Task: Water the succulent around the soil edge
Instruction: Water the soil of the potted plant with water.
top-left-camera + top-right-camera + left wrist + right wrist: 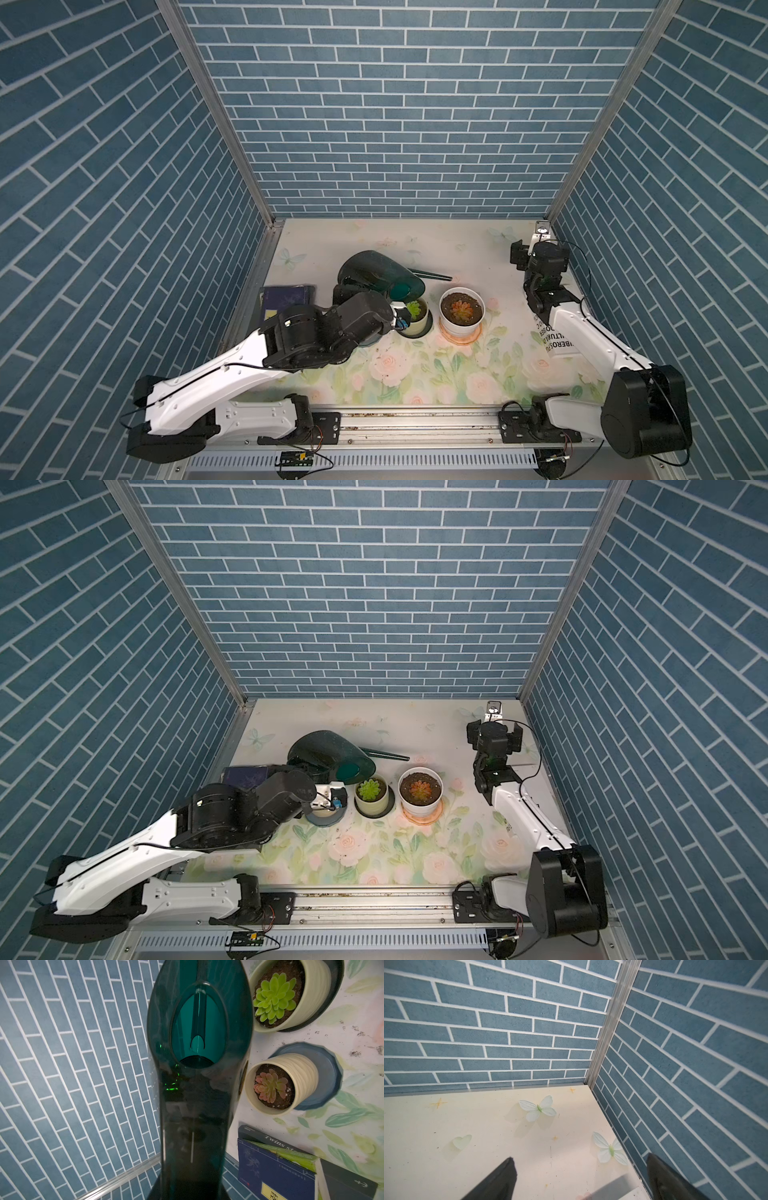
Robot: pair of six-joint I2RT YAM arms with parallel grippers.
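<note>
My left gripper (345, 294) clamps the watering can (376, 272); fingers hidden behind can and wrist. Right gripper (580, 1157) jaws wide apart, empty. Orange succulent (460, 309) sits centre frame in both top views, outside the left wrist view. Pink succulent (270, 1085) is clear only in the left wrist view, right of frame.

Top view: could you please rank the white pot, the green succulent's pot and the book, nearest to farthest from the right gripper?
From the right gripper:
1. white pot, centre-right of the table.
2. green succulent's pot, just left of it.
3. book, by the left wall.
</note>
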